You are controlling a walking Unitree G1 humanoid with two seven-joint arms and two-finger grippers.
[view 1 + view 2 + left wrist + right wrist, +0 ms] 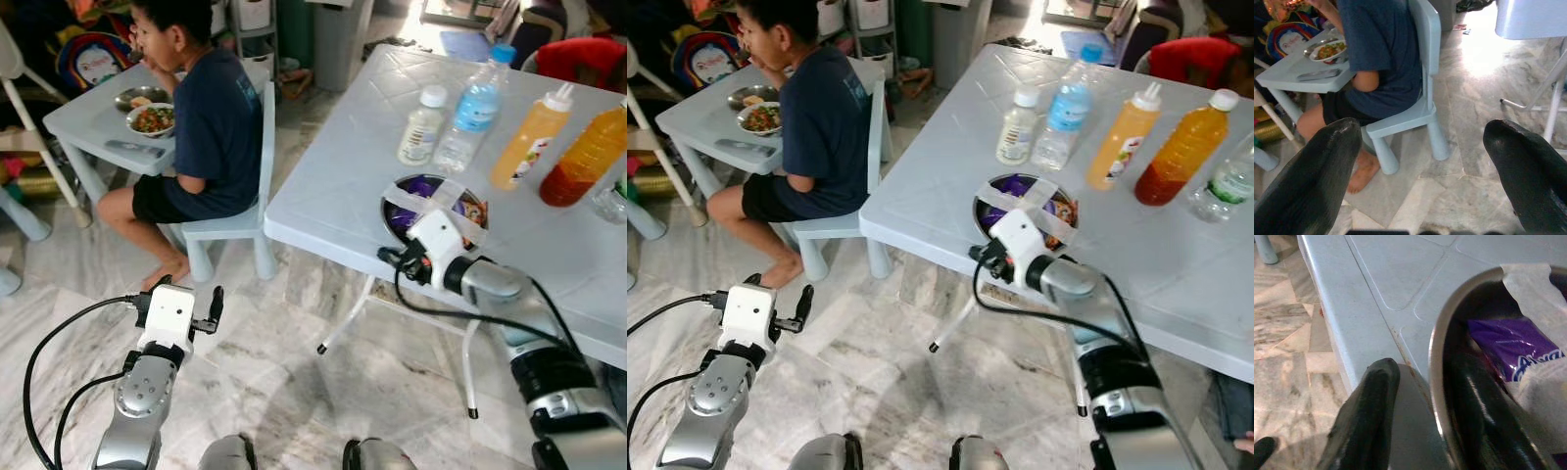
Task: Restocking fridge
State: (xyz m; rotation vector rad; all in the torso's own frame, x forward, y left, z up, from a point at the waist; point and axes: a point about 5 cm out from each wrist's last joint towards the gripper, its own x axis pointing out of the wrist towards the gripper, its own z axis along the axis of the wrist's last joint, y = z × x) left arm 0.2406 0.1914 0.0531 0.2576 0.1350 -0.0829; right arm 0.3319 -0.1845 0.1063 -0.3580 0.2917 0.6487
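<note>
Right gripper [1415,416]: placed at the near rim of the steel bowl [393,195]; one black finger is seen outside the wall and one inside, so the rim is straddled. Whether the fingers are already pressed tight on the metal cannot be told.
Left gripper [1425,161]: held at about table-top height over the marble floor [274,352], fingers spread wide apart with nothing between them; idle.
Steel bowl: resting on the white table [333,176] near its front edge, crossed by strips of tape; purple packets [1508,347] are visible inside.
Other stock on table: small white-capped bottle [422,124], water bottle [471,110], squeeze bottle of orange sauce [530,138], large bottle of orange liquid [591,153]; all upright, in a row behind the bowl, untouched.
Fridge: location not established from these views.
Bystander: a person is seated on a small chair [240,211] at a low table [88,122], well apart from both arms.
Progress (judged): early. Nothing is lifted; every item is on the table.
Remaining (judged): bowl to be secured and raised, carried to the fridge and placed; the bottles to follow.
</note>
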